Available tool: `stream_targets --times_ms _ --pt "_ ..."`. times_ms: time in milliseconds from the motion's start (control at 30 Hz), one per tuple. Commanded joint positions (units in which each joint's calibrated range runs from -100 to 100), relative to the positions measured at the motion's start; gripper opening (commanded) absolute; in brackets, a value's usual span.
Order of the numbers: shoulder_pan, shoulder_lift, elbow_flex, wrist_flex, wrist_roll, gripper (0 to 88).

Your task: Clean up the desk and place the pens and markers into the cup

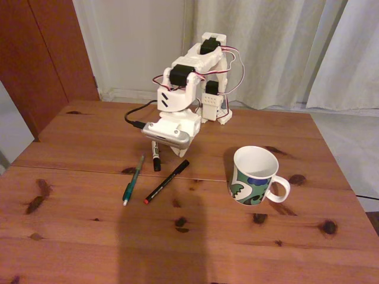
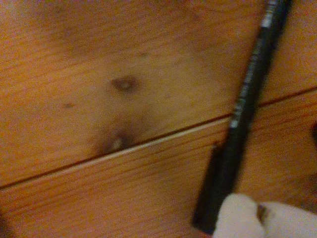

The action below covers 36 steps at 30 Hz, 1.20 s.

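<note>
Task stands at or near its start, by my reading: nothing is in the mug, all writing tools lie on the desk (image 1: 89,236).

Fixed view, left to right:
- Teal-green pen (image 1: 134,179), one. Lies flat across the seam, white tip toward the camera.
- White marker with black cap (image 1: 155,155), one. Lies partly under the arm's head, cap end toward the seam.
- Black pen with red end (image 1: 166,181), one. Lies slantwise across the seam, red end lower left.
- White mug (image 1: 254,176), one, with green, blue and black pattern. Upright, handle to the right, well apart from the pens; interior looks empty.

Count: three sticks, one cup. Three left to move, none done.

Gripper (image 1: 176,150) is folded low over the desk, just beside the marker and the black pen's upper end. Wrist view: a white fingertip (image 2: 240,218) sits at the bottom edge against the black pen (image 2: 247,104), which crosses the seam. The claw is shut, not pinching the pen.
</note>
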Motion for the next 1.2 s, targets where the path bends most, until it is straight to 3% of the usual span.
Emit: stream_targets --times_ms 0,200,400,633,1167 --pt "1.7 -0.4 -0.3 -0.6 0.3 0.6" --pt "4.2 -0.2 3.7 -0.6 -0.2 0.6" --pt "0.9 -0.2 4.7 -0.7 -0.2 0.5" --pt "-3.4 3.6 4.9 -11.2 -4.4 0.5" --pt "-1.1 7.1 -0.4 -13.5 -6.3 2.7"
